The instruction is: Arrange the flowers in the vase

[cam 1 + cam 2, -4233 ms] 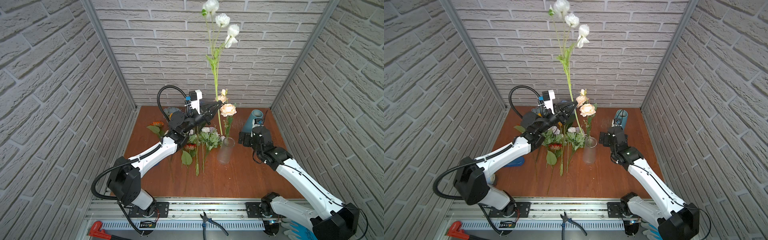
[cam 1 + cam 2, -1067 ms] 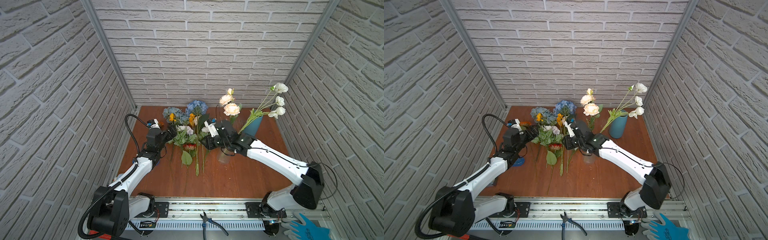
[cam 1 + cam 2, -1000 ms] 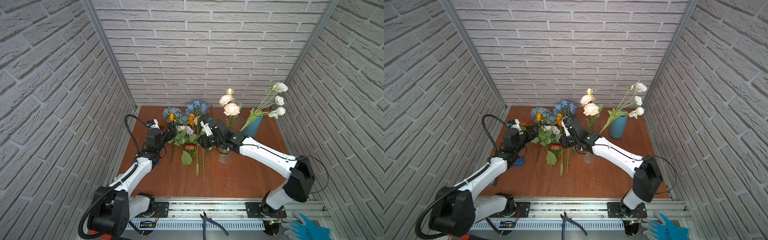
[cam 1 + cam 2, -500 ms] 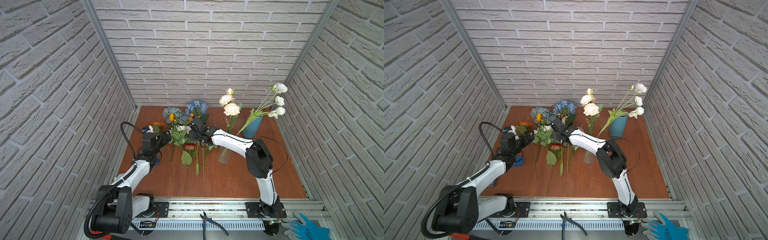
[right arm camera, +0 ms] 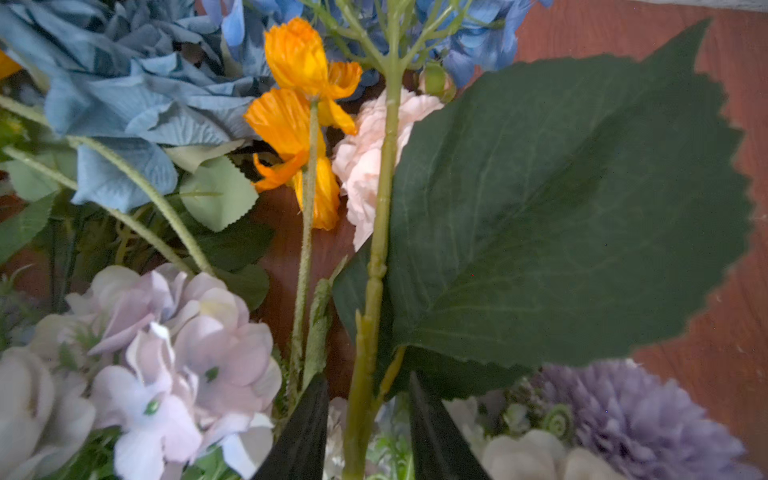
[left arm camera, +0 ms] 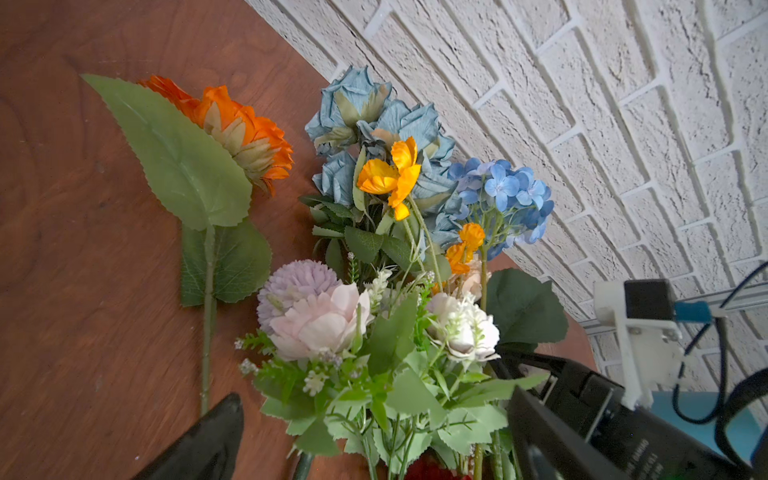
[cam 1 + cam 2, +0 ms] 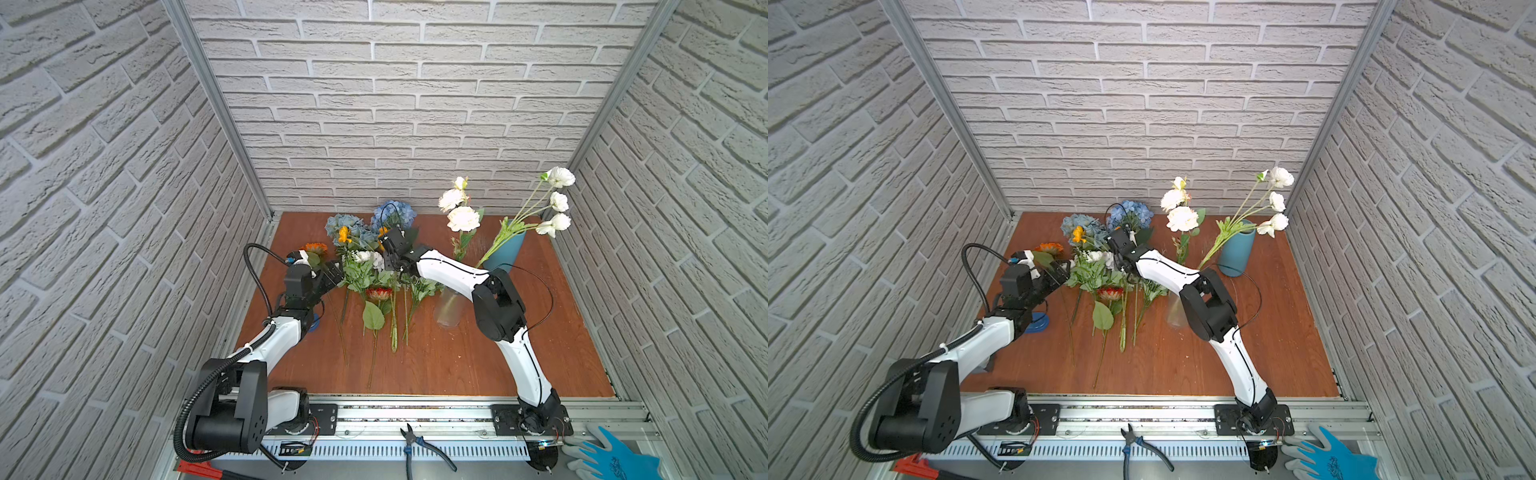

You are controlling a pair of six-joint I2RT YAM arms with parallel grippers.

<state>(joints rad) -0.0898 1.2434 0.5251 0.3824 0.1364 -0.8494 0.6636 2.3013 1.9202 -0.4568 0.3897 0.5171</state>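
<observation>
Heap of flowers [image 6: 386, 249] on brown table [image 6: 83, 299], orange daisy [image 6: 241, 129] alongside.

Flowers [image 7: 361, 270] lie on table [image 7: 457, 365] left of vase [image 7: 448, 311]

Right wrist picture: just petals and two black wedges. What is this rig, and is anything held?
Two white robot arms stand at a wooden table. Two pictures look down from overhead; the other two come from cameras on each arm's wrist. Loose artificial flowers lie piled; peach roses stand in a glass vase, white flowers in the same vase. The black wedges are the fingers of the right gripper, either side of a green stem, not closed. The left gripper is open, empty.
</observation>
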